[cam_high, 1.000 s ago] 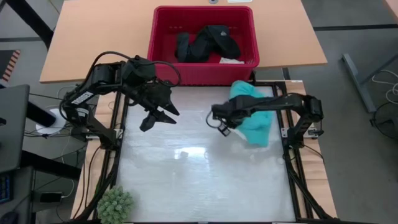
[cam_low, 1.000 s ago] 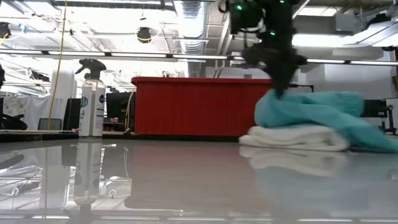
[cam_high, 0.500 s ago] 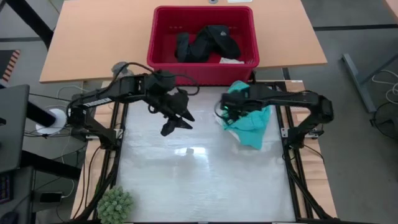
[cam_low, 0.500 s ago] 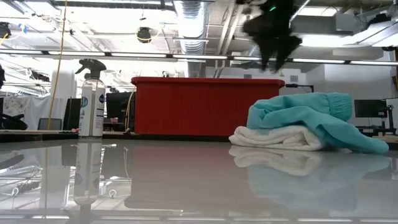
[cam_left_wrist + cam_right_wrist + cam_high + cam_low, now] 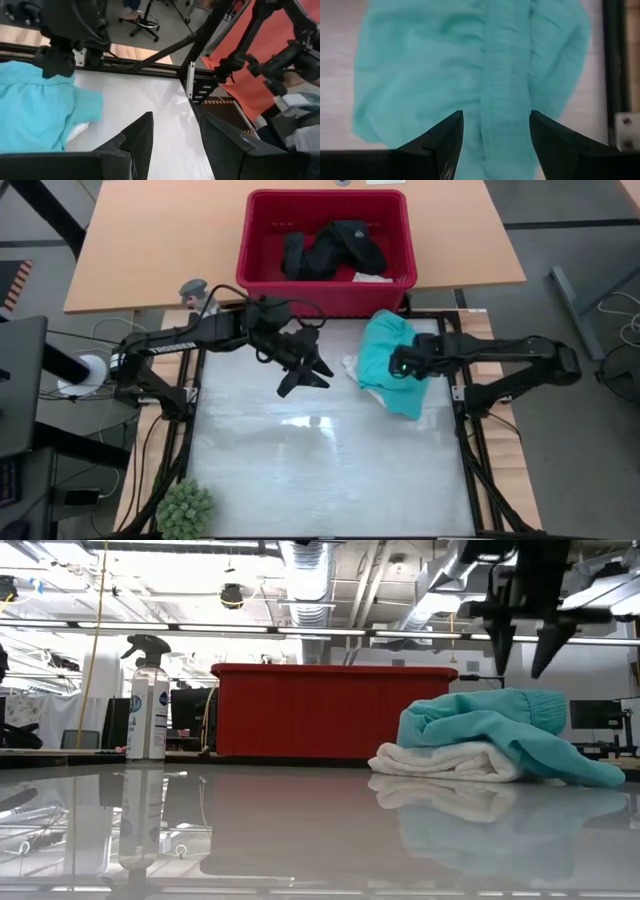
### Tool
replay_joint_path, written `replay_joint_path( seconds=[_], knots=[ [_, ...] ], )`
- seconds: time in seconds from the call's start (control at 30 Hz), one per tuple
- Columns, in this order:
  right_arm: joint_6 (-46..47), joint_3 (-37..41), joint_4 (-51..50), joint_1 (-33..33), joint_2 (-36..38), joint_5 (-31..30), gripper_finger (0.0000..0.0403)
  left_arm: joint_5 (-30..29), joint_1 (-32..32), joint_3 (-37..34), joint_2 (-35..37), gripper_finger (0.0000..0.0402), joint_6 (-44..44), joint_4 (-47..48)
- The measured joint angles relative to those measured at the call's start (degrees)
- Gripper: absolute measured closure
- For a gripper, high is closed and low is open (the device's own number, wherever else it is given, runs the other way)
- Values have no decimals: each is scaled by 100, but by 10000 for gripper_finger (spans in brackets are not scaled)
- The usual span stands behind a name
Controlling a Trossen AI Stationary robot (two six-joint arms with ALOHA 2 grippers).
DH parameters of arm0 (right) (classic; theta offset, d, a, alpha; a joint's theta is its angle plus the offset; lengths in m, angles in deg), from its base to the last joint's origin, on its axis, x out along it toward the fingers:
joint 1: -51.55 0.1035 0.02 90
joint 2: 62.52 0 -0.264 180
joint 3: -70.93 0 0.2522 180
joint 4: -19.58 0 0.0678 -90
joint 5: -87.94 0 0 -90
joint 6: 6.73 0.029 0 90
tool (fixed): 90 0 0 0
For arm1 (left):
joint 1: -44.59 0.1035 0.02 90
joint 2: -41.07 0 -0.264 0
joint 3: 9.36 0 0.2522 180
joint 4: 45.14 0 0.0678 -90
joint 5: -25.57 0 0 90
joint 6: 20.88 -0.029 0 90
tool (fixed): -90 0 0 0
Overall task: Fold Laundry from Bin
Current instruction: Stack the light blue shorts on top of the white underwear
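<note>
Since a second ago I am letting go of the turquoise shirt (image 5: 396, 364) and lifting my right gripper (image 5: 400, 366) clear of it, while my left gripper (image 5: 304, 370) is travelling in from its side of the table toward the middle. Going from biggest down: the red bin (image 5: 326, 286) is sitting beyond the far edge of the white table (image 5: 320, 470), with black clothing (image 5: 330, 248) still lying inside it; the shirt is resting in a heap near the table's far right corner, on top of a white piece (image 5: 440, 762) that is peeking out beneath it. My right gripper is hanging directly above the heap with its fingers spread wide and holding nothing; my left is standing partly open, also empty, just beside the heap toward the middle. The shirt's long axis is running from the bin end toward the near right. I judge my right claw nearer, needing only a straight drop.
</note>
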Motion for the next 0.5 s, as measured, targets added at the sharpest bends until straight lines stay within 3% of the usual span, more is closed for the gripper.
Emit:
replay_joint_path(
  seconds=[0.17, 0.4, 0.5],
  knots=[
    [-1099, 328, 914, -993, 45, 61, 152, -33, 73, 0, 2, 253, -13, 5],
    [-2216, 347, 1361, -2125, -447, 40, 152, -20, 128, 0, 2, 253, 55, 155],
    [-2573, 351, 1632, -2485, -681, 351, 152, -21, 128, 0, 3, 253, 55, 198]
  ],
)
